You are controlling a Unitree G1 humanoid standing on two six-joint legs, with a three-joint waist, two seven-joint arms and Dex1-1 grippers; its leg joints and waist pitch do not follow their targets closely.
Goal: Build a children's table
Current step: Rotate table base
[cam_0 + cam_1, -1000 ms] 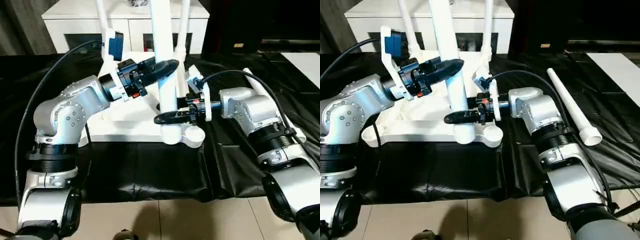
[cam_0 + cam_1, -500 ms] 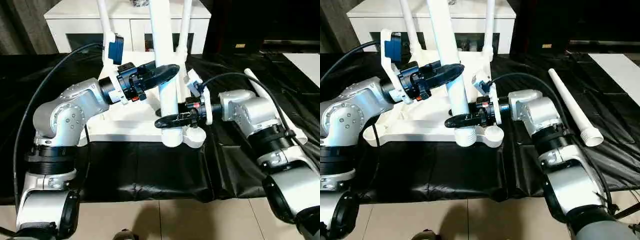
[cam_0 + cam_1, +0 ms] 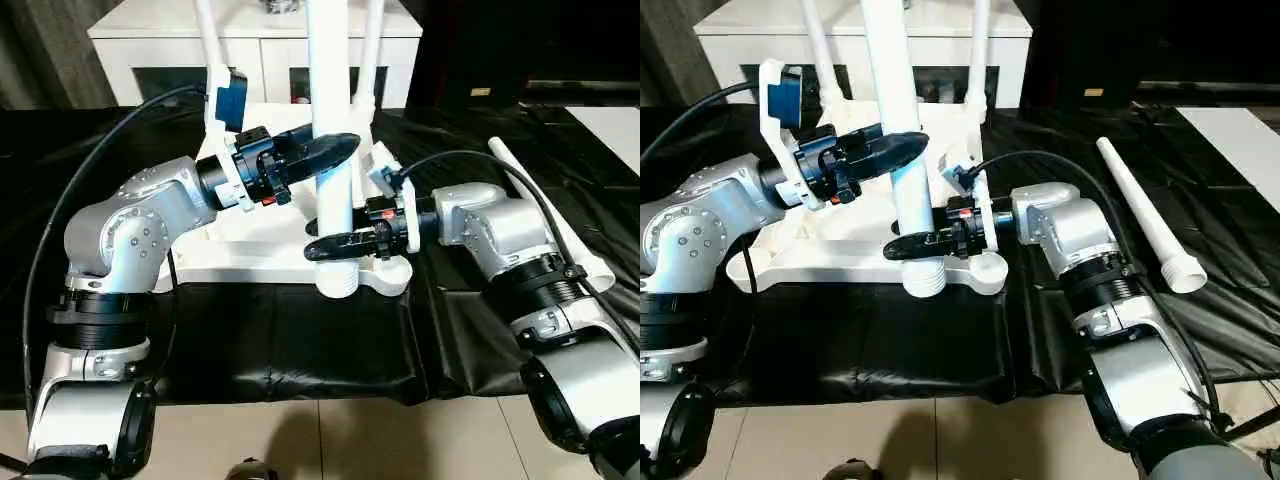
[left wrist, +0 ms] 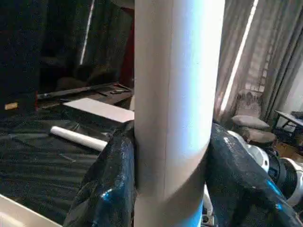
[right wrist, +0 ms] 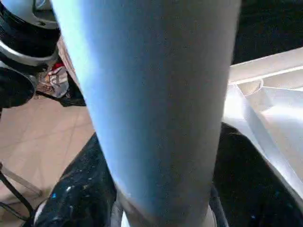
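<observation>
Both grippers are on the same leg [image 3: 331, 130], a tall white tapered tube standing nearly upright. Left gripper [image 3: 322, 152] is clamped around the leg higher up; the left wrist view shows a black finger [image 4: 109, 184] pressed on either side of the tube. Right gripper [image 3: 335, 243] reaches in level from the right, low on the leg just above its ridged foot end; its fingers [image 5: 75, 198] flank the tube, but whether they pinch firmly or sit slightly slack I cannot tell.

Tabletop [image 3: 250, 245] lies ribs-up on the black sheet [image 3: 290, 340]. Two legs [image 3: 208, 40] already stand in the far sockets. The near-right corner socket [image 3: 987, 266] is open, and the held leg's lower end [image 3: 923, 281] hangs just beside it, toward the near-left, overhanging the tabletop edge, not seated. A fourth leg [image 3: 1145, 222] lies loose on the sheet to the right, well apart.

Judged step: seating the third leg. To do well:
- carry the foot end sideways until centred over the socket before pressing;
- keep the tube plumb, upper grip steering, lower grip setting position;
- press straight down along the axis; a tilted entry would likely jam on the rim or push the tabletop along the sheet;
- watch the standing legs near the left forearm [image 3: 150, 200].
</observation>
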